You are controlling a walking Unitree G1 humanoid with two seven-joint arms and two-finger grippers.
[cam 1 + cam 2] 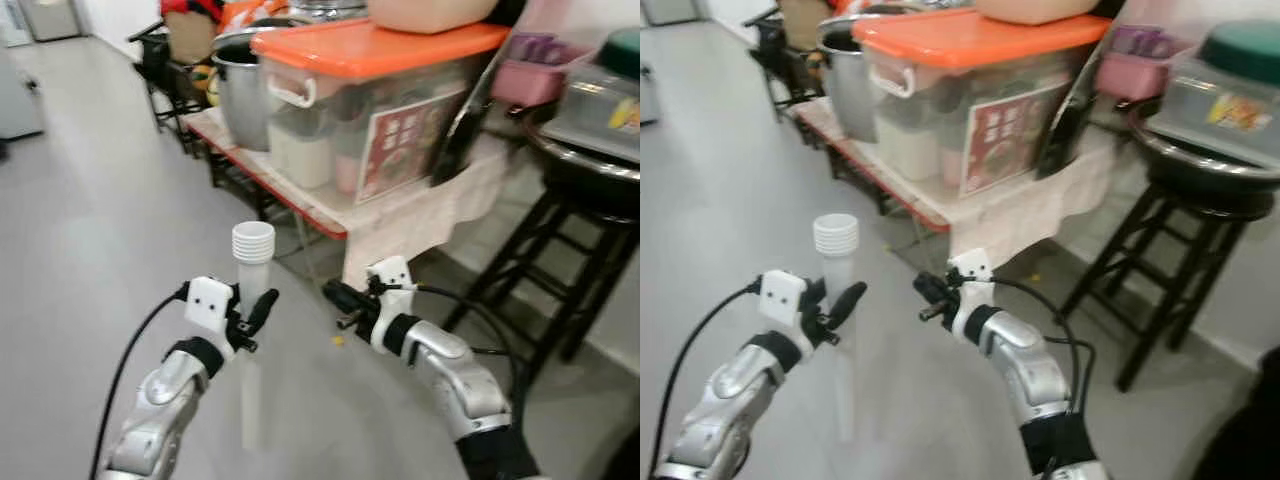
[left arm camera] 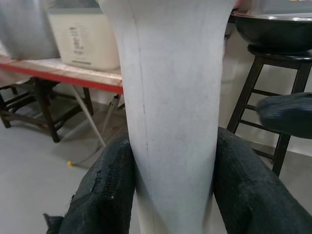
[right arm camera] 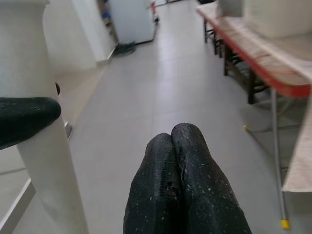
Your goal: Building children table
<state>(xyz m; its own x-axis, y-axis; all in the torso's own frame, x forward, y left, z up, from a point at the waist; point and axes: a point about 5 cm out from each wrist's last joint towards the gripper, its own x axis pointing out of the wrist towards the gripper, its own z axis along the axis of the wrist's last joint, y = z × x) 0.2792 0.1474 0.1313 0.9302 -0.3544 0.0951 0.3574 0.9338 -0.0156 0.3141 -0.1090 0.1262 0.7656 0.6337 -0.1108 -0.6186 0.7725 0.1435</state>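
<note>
A white table leg point(image 1: 252, 300) stands upright, clamped between the two black fingers point(image 2: 109, 187) of the left tool point(image 1: 250, 318). Its ribbed, threaded end point(image 1: 253, 242) points up above the fingers; the smooth, slightly tapering shaft hangs below them over the grey floor.

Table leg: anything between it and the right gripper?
Nothing visible. The left gripper holds the white table leg upright, and the right gripper, fingers shut, sits just beside it with open air between them.
</note>
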